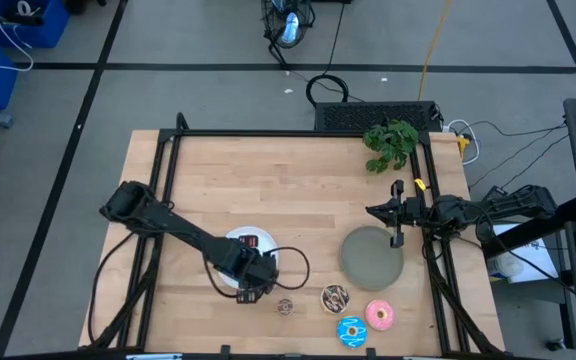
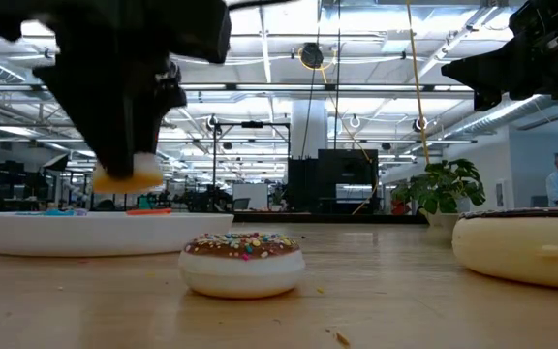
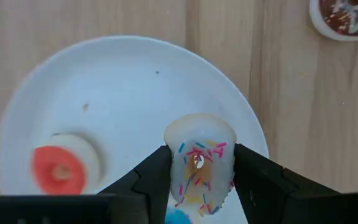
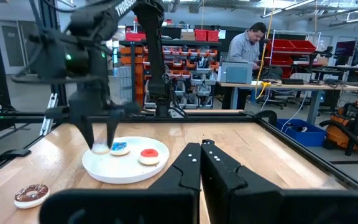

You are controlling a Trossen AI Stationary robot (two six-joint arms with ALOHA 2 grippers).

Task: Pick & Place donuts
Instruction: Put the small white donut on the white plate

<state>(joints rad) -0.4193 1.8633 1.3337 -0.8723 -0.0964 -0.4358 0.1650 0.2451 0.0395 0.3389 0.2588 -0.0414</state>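
Matt wood table; glossy white plate, probably plastic.

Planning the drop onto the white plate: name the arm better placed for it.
Left. Its gripper is shut on a sprinkled donut right above the white plate. The right gripper sits shut and empty beside the grey plate.

A white plate, a grey plate and a leafy plant sit on the wooden table

Blue donut mostly behind pincer
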